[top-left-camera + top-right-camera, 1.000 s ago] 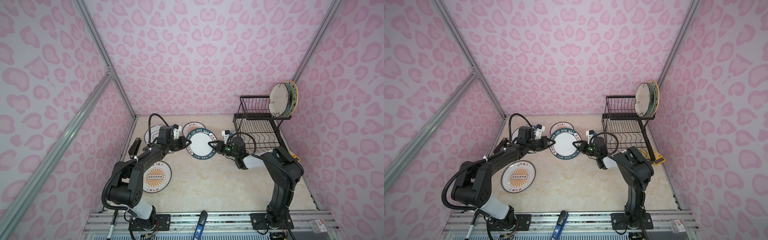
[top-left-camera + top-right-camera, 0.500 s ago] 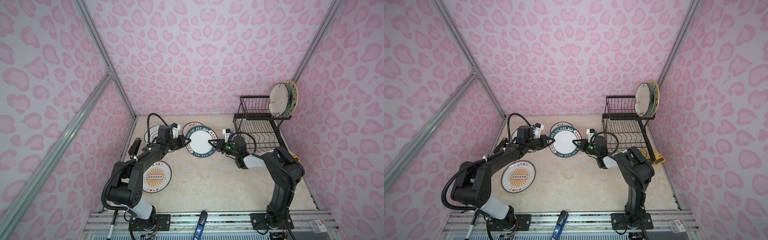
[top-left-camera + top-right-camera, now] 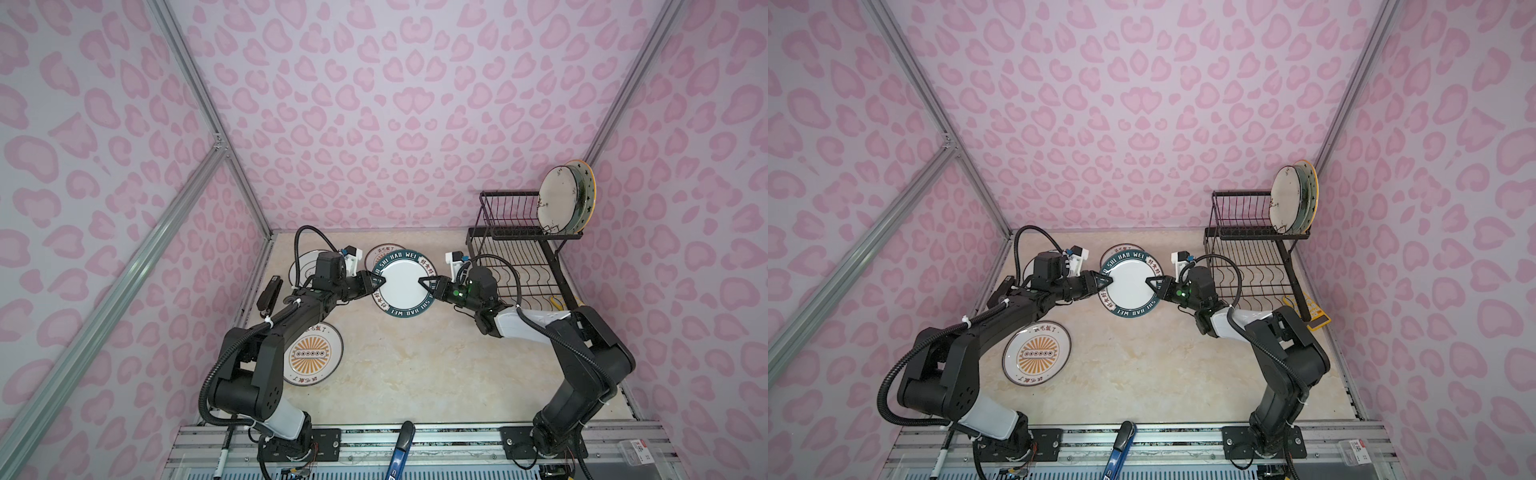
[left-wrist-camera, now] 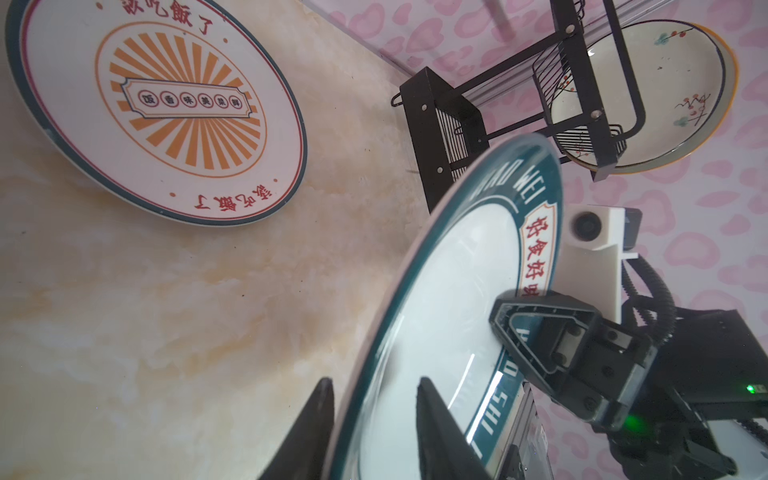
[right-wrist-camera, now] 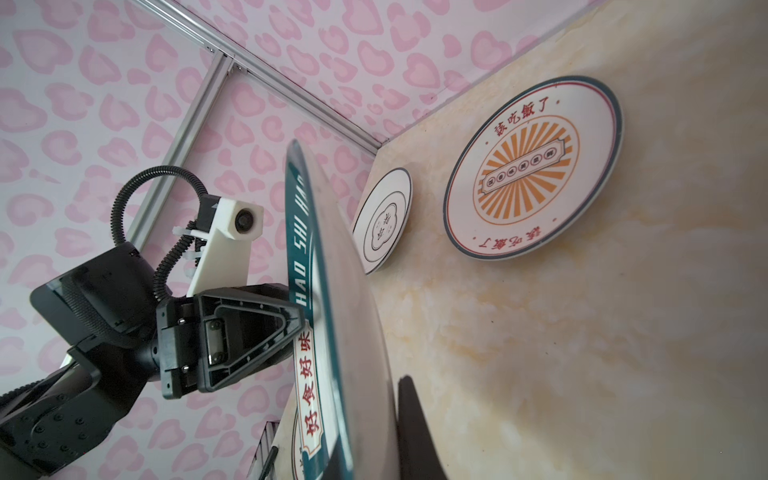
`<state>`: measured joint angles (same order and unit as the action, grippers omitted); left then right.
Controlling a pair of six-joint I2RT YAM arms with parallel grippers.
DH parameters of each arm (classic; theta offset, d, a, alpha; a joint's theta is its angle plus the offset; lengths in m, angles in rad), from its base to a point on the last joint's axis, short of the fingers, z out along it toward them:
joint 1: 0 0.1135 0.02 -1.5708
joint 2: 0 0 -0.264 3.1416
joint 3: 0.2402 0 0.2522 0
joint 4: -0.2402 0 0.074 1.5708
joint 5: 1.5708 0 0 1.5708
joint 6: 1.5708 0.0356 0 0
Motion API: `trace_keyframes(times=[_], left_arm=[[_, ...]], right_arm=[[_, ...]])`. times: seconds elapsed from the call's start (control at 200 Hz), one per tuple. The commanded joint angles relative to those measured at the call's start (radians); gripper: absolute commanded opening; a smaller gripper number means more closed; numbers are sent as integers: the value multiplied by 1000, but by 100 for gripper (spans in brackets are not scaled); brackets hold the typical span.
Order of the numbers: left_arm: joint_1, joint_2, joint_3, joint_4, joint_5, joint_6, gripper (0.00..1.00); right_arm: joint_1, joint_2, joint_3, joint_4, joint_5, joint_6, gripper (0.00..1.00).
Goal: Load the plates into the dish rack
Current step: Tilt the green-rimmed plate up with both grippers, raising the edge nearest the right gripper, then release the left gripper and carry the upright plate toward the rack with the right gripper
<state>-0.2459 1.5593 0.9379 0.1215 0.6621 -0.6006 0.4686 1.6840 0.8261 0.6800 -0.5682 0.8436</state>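
The dark-rimmed lettered plate (image 3: 401, 284) (image 3: 1128, 286) hangs tilted above the table between both arms. My right gripper (image 3: 424, 283) (image 5: 374, 399) is shut on its right rim; only one finger shows in the right wrist view. My left gripper (image 3: 377, 281) (image 4: 374, 382) is open, its jaws astride the plate's left rim with gaps on both sides. The black dish rack (image 3: 519, 257) (image 4: 440, 124) stands at the back right. Its upper tier holds the cream sprigged plate (image 3: 557, 203) and the starry orange-rimmed plate (image 3: 585, 195) on edge. A sunburst plate (image 3: 311, 353) (image 5: 532, 166) and a white emblem plate (image 3: 305, 266) lie flat.
Another plate (image 3: 384, 251) lies partly hidden behind the lifted one. A black object (image 3: 270, 291) lies by the left wall. A yellow item (image 3: 559, 301) sits at the rack's right foot. A blue-handled tool (image 3: 401, 449) rests on the front rail.
The right gripper has closed on the lettered plate's rim. The left jaws, shut on the opposite rim before, have just come apart. The plate has barely moved.
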Motion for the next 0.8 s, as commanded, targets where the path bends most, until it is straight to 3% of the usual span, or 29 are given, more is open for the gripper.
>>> trace_keyframes(times=[0.0,0.155,0.59,0.795], left_arm=[[0,-29,-11,50,-8,15,40],[0,-62,-29,53,-20,28,41],[0,-99,-47,37,-41,48,41],[-1,-101,-49,50,-38,32,41]], right_arm=[[-3,-51,44,-194,98,-159,0],[-17,-110,117,-353,137,-254,0],[-86,-200,264,-458,75,-345,0],[-132,-247,376,-564,88,-452,0]])
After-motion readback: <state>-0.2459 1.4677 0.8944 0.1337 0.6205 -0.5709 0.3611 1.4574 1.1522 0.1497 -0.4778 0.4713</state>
